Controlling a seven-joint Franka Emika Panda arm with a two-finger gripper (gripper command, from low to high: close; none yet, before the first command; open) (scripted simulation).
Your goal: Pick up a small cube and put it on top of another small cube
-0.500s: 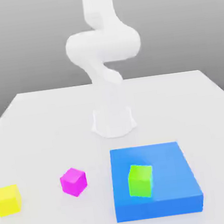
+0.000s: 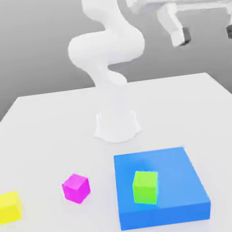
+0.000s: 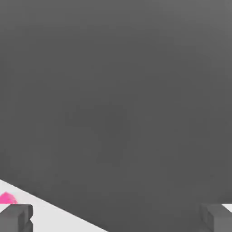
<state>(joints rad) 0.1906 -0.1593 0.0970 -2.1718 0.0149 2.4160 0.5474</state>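
Magenta-pink cube [image 2: 76, 188] sits on the white table [image 2: 37, 128], toward the exterior view's left, between a yellow cube [image 2: 8, 207] at the far left and a large flat blue block [image 2: 170, 157]. A green cube [image 2: 146, 187] rests on top of the blue block. I can find no crimson-red cube among the things on the table. In the hand view a pink sliver [image 3: 7, 198] shows at the table's edge, beside one fingertip; likely the magenta cube.

Gripper [image 2: 208, 34] hangs high above the table at the exterior view's upper right, well apart from every cube. Jaws stand spread wide, with nothing between them.

Handling, as a judgement: the small cubes look rigid, plain-faced and light, with flat parallel sides. Best hold is across two opposite vertical faces, near mid-height, fingers square to the faces so the cube does not twist. Smooth faces could slip under an off-centre pinch.
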